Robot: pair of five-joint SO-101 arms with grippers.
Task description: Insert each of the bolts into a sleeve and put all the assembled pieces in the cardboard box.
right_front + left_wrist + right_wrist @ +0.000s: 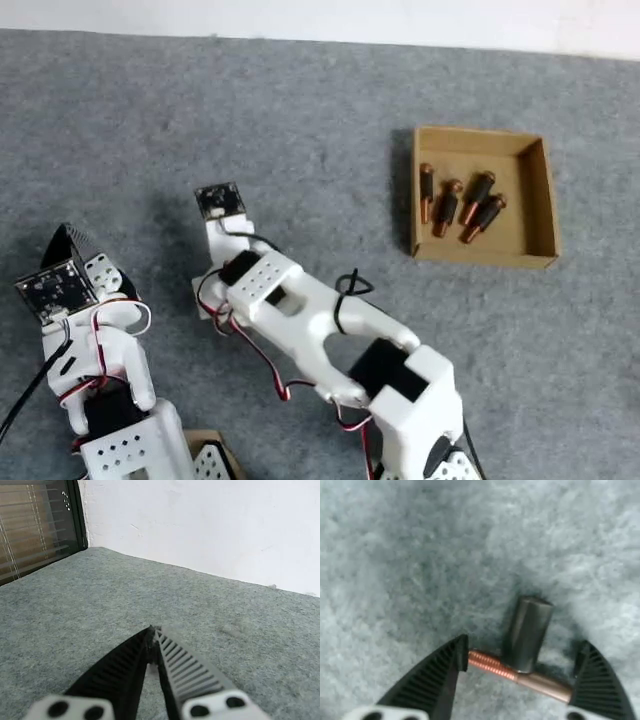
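**RIGHT GRIPPER OPEN ASTRIDE A LOOSE BOLT AND SLEEVE; LEFT GRIPPER PARKED**

**1. Right gripper.** The right gripper [522, 650] points down at the grey mat [300, 110] with its fingers spread wide and nothing pinched. Judged purpose: the wide opening lets both fingers come down outside the parts so that one of them can be taken.

**2. Bolt.** The copper bolt [492, 666] lies flat on the mat in the gap between the fingers, running from one finger towards the other. Its threaded end is just beside one fingertip. Its plain end reaches the opposite finger; contact there cannot be confirmed. Judged consequence: closing in this alignment would press the bolt end to end, not across its shank.

**3. Sleeve.** The dark sleeve [530, 625] meets the bolt at about mid-length and extends away past the fingertips, nearer the plain-end finger. Whether it rests on the bolt or only butts against it cannot be told. The bolt is not inserted.

**4. Left gripper.** The left gripper [151, 632] has its fingers pressed together at the tips, holding nothing, over bare mat. Judged purpose: it is parked clear of the working arm.

**5. Box.** The cardboard box [415, 190] holds four assembled pieces [468, 208], well apart from both sets of fingers. Judged status: this pair is not yet assembled.
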